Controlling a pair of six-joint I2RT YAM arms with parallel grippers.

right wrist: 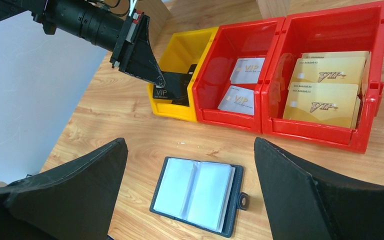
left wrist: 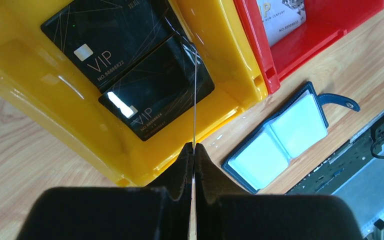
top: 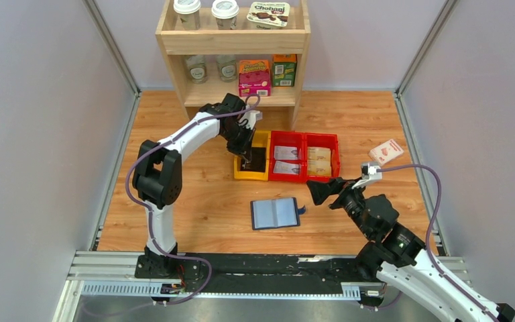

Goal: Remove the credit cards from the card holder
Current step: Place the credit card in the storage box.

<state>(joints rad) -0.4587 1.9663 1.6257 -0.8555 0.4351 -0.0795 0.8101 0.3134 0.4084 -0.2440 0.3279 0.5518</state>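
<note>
The left arm stretches forward from its base with the elbow raised and the wrist bent down, so that the left gripper point(top: 245, 158) points into the yellow bin point(left wrist: 40, 95). Its jaws are pressed together on a thin card point(left wrist: 195, 90), seen edge-on from the wrist, over two black credit cards point(left wrist: 155, 95) that lie face up and overlapping on the bin floor. The right arm is held well above the table point(top: 194, 201), forearm angled to the left. The right gripper point(top: 316, 191) hovers with its jaws spread wide, just right of the card holder point(top: 275, 213). The card holder lies open and flat near the yellow bin, pale sleeves up and snap tab toward the right gripper.
</note>
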